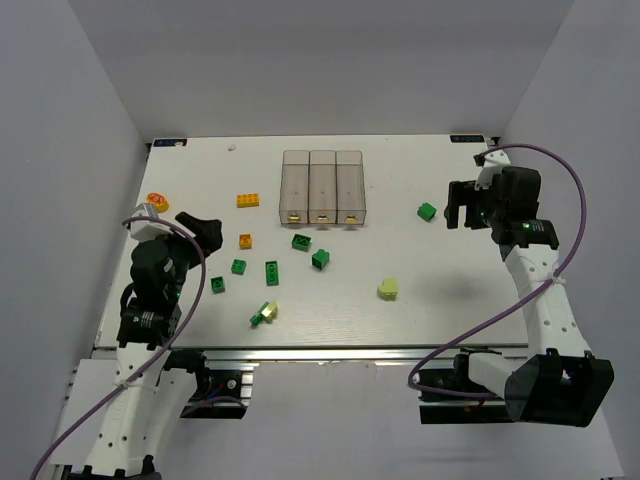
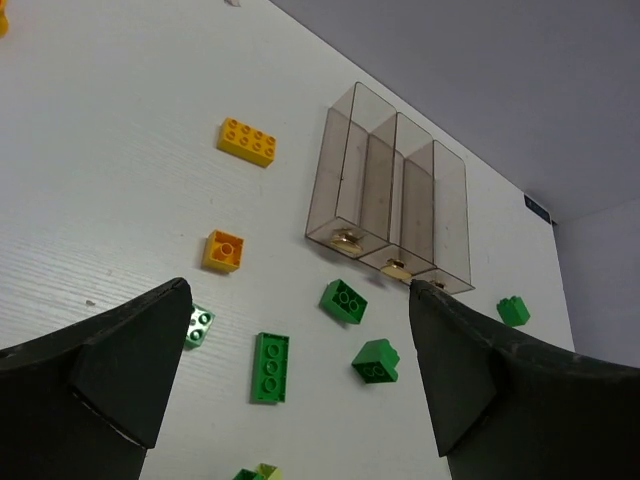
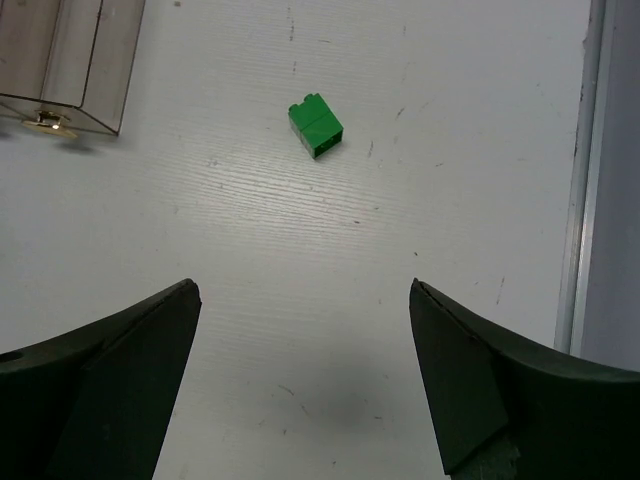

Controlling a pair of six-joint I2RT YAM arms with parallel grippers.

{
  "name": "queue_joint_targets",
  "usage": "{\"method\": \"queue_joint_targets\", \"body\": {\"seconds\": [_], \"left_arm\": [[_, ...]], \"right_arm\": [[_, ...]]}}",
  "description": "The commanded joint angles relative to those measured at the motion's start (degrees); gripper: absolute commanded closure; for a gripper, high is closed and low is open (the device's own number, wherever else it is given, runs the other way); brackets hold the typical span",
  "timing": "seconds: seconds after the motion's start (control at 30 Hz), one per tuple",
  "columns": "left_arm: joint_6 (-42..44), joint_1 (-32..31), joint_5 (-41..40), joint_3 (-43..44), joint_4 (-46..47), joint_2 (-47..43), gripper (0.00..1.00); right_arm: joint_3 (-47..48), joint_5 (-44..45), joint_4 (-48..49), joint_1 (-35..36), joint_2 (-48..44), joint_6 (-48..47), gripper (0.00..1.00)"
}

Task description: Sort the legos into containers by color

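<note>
Your white desk (image 1: 420,330) fills the overhead view, and only that view takes it in whole, with both arms at its near edge. The containers (image 1: 322,186), three clear narrow bins joined side by side, stand at the far middle of the desk. The left wrist camera looks at the near ends of all three, while the right wrist camera catches only a corner of them at its top left. Each bin shows a small gold-coloured spot at its near end, and you cannot tell what it is. The left claw (image 1: 203,228) hangs above the left part of the desk with its jaws spread wide, gripping nothing and touching nothing. The right claw (image 1: 462,207) hangs over the far right part, its jaws just as wide and just as empty. The legos you can see all lie loose on the desk, outside the bins, most of them between the bins and the near edge. The yellow two-by-four brick (image 2: 247,141) and the small orange brick (image 2: 222,250) lie left of the bins, and the left wrist camera shows them closest, along with several green ones. The lone green brick (image 3: 316,126) lies right of the bins, near the right claw, and is the only one the right wrist camera sees. The pale yellow-green brick (image 1: 388,289), toward the near right, shows only from overhead.
</note>
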Motion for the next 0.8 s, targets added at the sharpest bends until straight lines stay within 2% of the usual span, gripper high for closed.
{"method": "queue_joint_targets", "body": {"seconds": [0.0, 0.07, 0.1, 0.13, 0.23, 0.27, 0.37, 0.4, 0.47, 0.5, 0.57, 0.6, 0.63, 0.67, 0.7, 0.73, 0.77], "left_arm": [[-1.6, 0.1, 3.3, -0.3, -1.0, -0.5, 0.02], [-2.3, 0.1, 4.0, -0.5, -0.9, -0.3, 0.02], [-2.5, 0.1, 4.2, -0.5, -0.8, -0.2, 0.02], [-2.7, 0.1, 4.6, -0.6, -0.6, 0.4, 0.02], [-3.5, 0.1, 5.4, -0.6, -0.4, 2.0, 0.09], [-3.8, 0.1, 7.2, -0.7, -0.3, 2.4, 0.11], [-4.7, 0.1, 8.2, -0.9, 0.1, 4.3, 0.26], [-5.3, 0.1, 8.1, -0.9, 0.1, 4.9, 0.45], [-6.0, 0.1, 7.3, -0.5, -0.7, 7.3, 0.73], [-6.7, 0.1, 5.4, 0.3, -2.5, 8.4, 0.98], [-7.0, 0.1, 2.4, 1.7, -4.2, 11.4, 1.00], [-6.9, 0.1, 1.4, 3.0, -5.2, 12.3, 1.00], [-6.8, 0.1, -0.4, 3.8, -5.7, 13.3, 1.00], [-6.5, 0.4, -1.5, 4.7, -6.5, 14.6, 1.00], [-6.1, 0.6, -2.3, 5.9, -8.4, 17.6, 0.96], [-5.7, 1.0, -2.9, 8.7, -9.3, 19.5, 0.66], [-5.0, 1.9, -3.0, 10.1, -10.2, 21.6, 0.55]], "right_arm": [[2.4, -0.8, -0.4, 0.0, -0.4, -1.0, 0.10], [2.7, -6.7, -1.6, 0.0, -1.0, -4.5, 0.10], [2.9, -9.9, -2.5, 0.0, -1.4, -9.9, 0.11], [2.9, -17.7, -3.5, 0.0, -1.8, -13.8, 0.11], [1.2, -32.3, -8.9, 0.3, -4.2, -29.6, 0.11], [0.3, -34.1, -9.4, 0.7, -5.7, -32.3, 0.10], [-3.5, -40.9, -10.0, 1.2, -8.1, -41.3, 0.11], [-4.5, -42.0, -9.2, 1.3, -8.5, -40.9, 0.11], [-5.9, -45.4, -9.6, 1.5, -7.6, -42.0, 0.14], [-5.8, -46.1, -10.5, 2.8, -6.6, -42.2, 0.28], [-5.4, -43.9, -8.5, 5.7, -2.9, -36.9, 0.49], [-5.1, -42.8, -7.7, 6.7, -1.5, -35.4, 0.67], [-4.7, -40.7, -7.0, 7.7, -0.1, -34.7, 0.73], [-3.6, -39.3, -6.3, 9.8, 2.7, -32.4, 0.72], [-3.0, -38.0, -5.5, 10.8, 4.0, -31.3, 0.65], [-2.3, -36.1, -4.6, 11.5, 5.5, -30.2, 0.54], [-1.5, -35.3, -3.8, 13.0, 8.0, -29.2, 0.46]]}}
